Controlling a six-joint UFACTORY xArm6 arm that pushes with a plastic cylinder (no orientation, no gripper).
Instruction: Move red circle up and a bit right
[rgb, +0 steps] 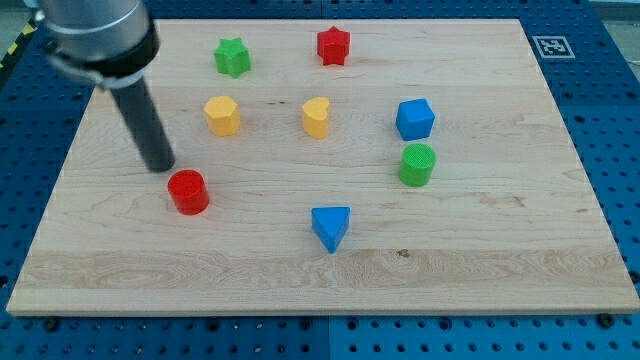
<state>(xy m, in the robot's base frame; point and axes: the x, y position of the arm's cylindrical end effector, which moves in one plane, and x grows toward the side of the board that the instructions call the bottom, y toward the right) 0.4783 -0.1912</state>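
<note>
The red circle (188, 191) is a short red cylinder on the wooden board (500, 260), at the view's lower left. My tip (160, 165) is the lower end of the dark rod that comes down from the view's top left. It stands just up and left of the red circle, very close to it; I cannot tell if they touch.
A green star (232, 56) and a red star (333, 45) sit near the top. A yellow hexagon (222, 115) and a yellow heart (316, 116) lie mid-board. A blue cube (414, 119), a green cylinder (417, 165) and a blue triangle (331, 227) are to the right.
</note>
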